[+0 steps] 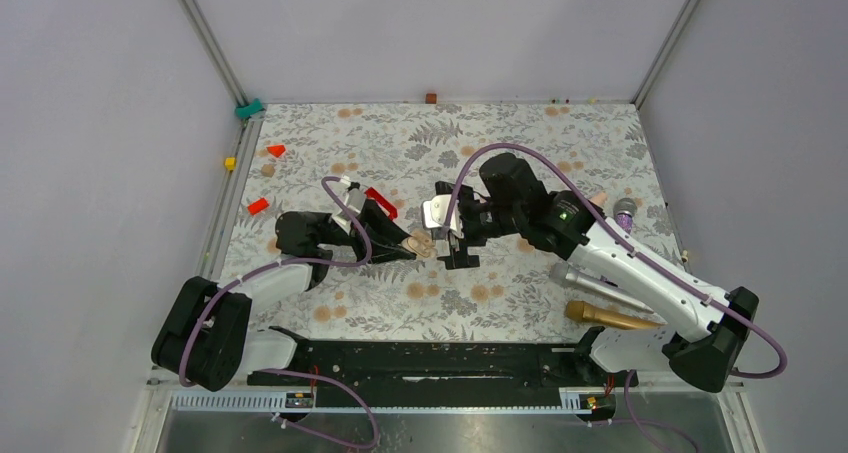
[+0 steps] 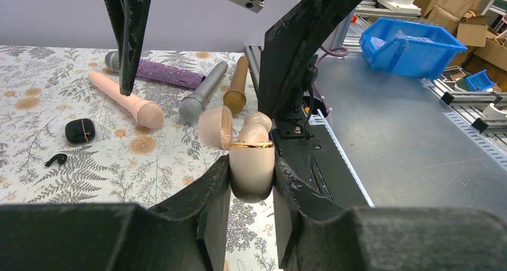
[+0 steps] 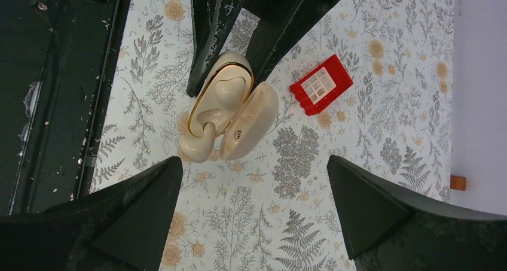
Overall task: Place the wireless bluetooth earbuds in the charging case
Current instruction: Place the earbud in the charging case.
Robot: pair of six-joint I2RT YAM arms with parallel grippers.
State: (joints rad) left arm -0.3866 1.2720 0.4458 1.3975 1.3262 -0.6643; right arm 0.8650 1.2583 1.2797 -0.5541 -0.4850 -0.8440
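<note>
Cream plastic with a gold rim fills the left claw (image 2: 251, 174). Its two fingers are clamped on the lower body of the charging case (image 3: 220, 112), whose lid (image 3: 251, 118) is swung open to one side.

Well off to that claw's left lie a black earbud (image 2: 57, 159), a small black case (image 2: 79, 130) and several microphones (image 2: 122, 97). None of them is being handled, so I take the cream set as the work in hand.

A seated earbud (image 3: 232, 91) rests in its well. The loose earbud (image 3: 196, 146) juts from the case's near end and, as I read it, is not yet home.

The right claw (image 3: 254, 163) hangs just above with its jaws spread wide and empty. The loose bud sits a little toward its left finger. The case's long axis points away from this claw, crosswise to the line between its fingers. The right arm is the free one and the nearer.

There is room on the left-finger side, where the black base rail (image 3: 54, 73) runs well below. On the right-finger side there is open cloth, with a red box (image 3: 321, 84) beyond the lid and apart from it.
</note>
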